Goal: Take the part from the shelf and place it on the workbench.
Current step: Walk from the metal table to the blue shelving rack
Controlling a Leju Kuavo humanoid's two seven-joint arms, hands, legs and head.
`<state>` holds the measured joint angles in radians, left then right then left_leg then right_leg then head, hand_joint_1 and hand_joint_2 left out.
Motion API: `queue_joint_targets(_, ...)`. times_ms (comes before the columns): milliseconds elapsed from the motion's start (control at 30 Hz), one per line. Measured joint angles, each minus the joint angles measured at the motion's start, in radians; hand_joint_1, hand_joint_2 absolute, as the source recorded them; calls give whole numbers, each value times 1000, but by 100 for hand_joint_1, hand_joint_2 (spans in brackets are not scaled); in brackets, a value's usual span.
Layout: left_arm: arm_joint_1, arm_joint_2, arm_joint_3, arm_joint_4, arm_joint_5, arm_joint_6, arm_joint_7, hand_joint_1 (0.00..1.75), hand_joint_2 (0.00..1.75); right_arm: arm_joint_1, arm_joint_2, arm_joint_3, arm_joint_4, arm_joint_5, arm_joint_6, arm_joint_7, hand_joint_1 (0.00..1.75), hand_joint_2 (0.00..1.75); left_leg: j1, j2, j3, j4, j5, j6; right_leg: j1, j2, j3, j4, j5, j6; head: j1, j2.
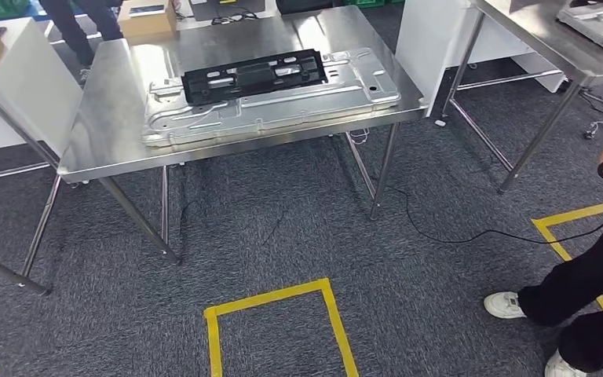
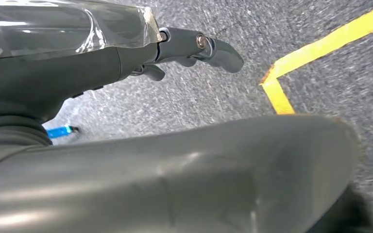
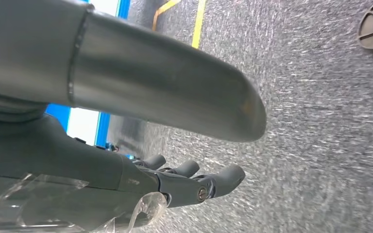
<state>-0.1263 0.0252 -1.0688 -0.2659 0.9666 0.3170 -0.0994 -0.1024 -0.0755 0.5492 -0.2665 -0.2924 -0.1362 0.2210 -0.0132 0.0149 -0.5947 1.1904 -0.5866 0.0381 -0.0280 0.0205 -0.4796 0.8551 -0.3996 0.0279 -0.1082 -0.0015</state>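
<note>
Both hands, left (image 2: 126, 58) and right (image 3: 141, 184), hang released over carpet; black part (image 1: 253, 75) apparently already on bench (image 1: 110, 126), so verify seating.

I see the part (image 1: 253, 75), a black flat plastic frame w/ slots & cutouts, lying flat atop a large silver stamped metal panel (image 1: 283, 106); panel rests on the steel workbench (image 1: 110, 118), long side running across it; part sits toward the panel's far edge, slightly angled.
</note>
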Motion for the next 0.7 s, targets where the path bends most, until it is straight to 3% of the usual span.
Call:
queue_joint_targets(33,2,0,-2,0,1,0,1,0,0,1,0,0,1,-1,0,1,0,0,3,-2,3,3,7,0,0,13,-3,0,3,2,0,0)
queue_joint_targets(67,3,0,-3,0,2,0,2,0,0,1,0,0,2,-3,-1,2,0,0,4,-6,27,-41,35,2,0,26,-5,0,6,3,0,0)
queue_joint_targets(100,3,0,-5,0,2,0,2,0,0,2,0,0,3,-5,-1,2,0,0,4,-18,68,-120,75,7,-1,38,-6,0,9,6,0,0)
queue_joint_targets(167,1,1,-8,0,2,1,3,0,0,0,3,0,5,-7,-1,2,0,0,-2,-69,150,-285,143,24,-5,61,-9,0,15,12,0,0)
queue_joint_targets(233,-1,2,-12,0,3,2,4,0,0,-2,7,0,5,-8,-2,2,0,0,-10,-96,179,-354,166,37,-9,83,-18,0,22,23,0,0)
queue_joint_targets(300,-3,2,-13,0,3,3,6,0,0,0,6,0,6,-8,-3,2,0,0,-10,-75,180,-367,174,43,-11,100,-25,-2,28,36,0,0)
queue_joint_targets(367,-5,2,-14,0,3,3,5,0,0,2,6,1,7,-10,-4,3,0,0,-5,-52,182,-381,187,52,-5,68,-50,42,-2,40,1,0)
queue_joint_targets(433,-4,2,-15,0,4,4,3,0,0,0,5,1,8,-14,-5,3,0,0,-5,-27,178,-386,193,58,0,14,-116,180,-81,41,2,0)
queue_joint_targets(467,-2,2,-15,0,5,5,3,0,0,0,5,2,8,-16,-6,3,0,0,-7,-12,175,-385,193,60,0,1,-153,262,-120,44,2,0)
queue_joint_targets(500,1,2,-16,0,6,5,3,0,0,-1,5,2,8,-19,-6,3,0,0,-9,3,172,-383,193,60,0,-4,-176,319,-141,47,2,0)
queue_joint_targets(533,2,2,-16,0,6,6,2,0,0,0,5,2,8,-21,-7,2,0,0,-10,17,170,-382,193,60,-1,-8,-180,338,-142,50,2,0)
queue_joint_targets(567,2,2,-17,0,6,6,2,0,0,0,5,2,8,-22,-7,2,0,0,-10,29,168,-379,192,59,-1,-12,-159,310,-124,52,2,0)
queue_joint_targets(600,2,1,-17,0,7,6,0,0,0,0,4,2,8,-22,-7,2,0,0,-9,40,167,-376,191,57,-2,-21,-119,244,-94,53,2,0)
queue_joint_targets(667,0,1,-18,0,7,6,-4,0,0,-1,3,2,9,-24,-8,2,0,0,-13,59,163,-363,184,48,-2,-62,-26,87,-40,51,2,0)
queue_joint_targets(700,-2,1,-18,0,7,6,-6,0,0,-2,3,2,9,-26,-8,1,0,0,-17,67,160,-356,180,43,-3,-76,1,38,-26,46,1,0)
